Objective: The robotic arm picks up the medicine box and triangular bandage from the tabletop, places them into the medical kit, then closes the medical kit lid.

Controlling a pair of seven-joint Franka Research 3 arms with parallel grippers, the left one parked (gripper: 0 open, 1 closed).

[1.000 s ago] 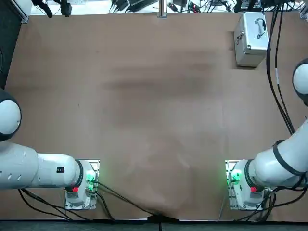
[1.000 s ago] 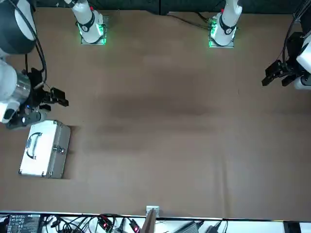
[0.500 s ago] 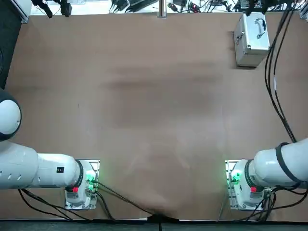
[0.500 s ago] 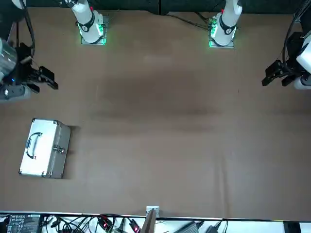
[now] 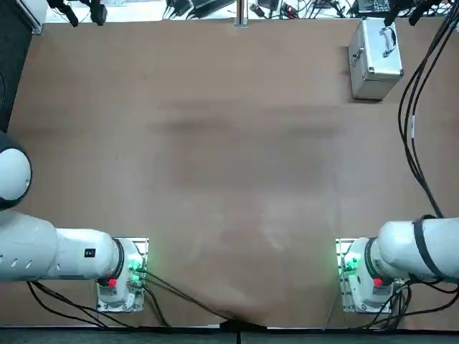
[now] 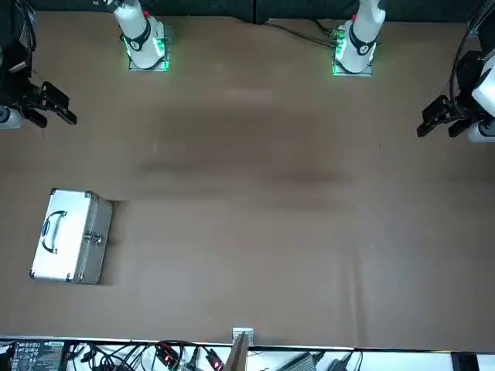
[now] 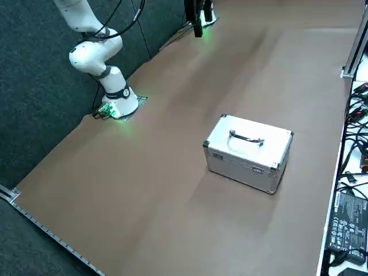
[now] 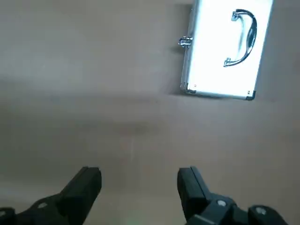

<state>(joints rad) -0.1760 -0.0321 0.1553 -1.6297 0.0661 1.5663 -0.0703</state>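
**Kit shut on tabletop, tool empty and raised clear**

The medical kit sits closed near the far right corner of the tabletop, the medical kit lid facing up with its curved handle on top and a latch on one long side. No medicine box or triangular bandage shows in any view — judging by that, both are inside and the lid step looks done, or close to it.

Handling, as a judgement: the kit is a rigid aluminium case, stiff walls, smooth and likely slippery on flat panels, light enough to skid if nudged sideways. Best hold would be the handle, or a downward push on the lid near the latch edge to seat it. Whether the latch is fully engaged cannot be told.

The right tool hangs above bare tabletop, well apart from the kit, fingers spread wide with nothing between them and touching nothing. In the front view the tool is at the robot-side edge of the kit's half of the table — up in the air, clear of the case. The robotic arm shows its base segment in the top view.
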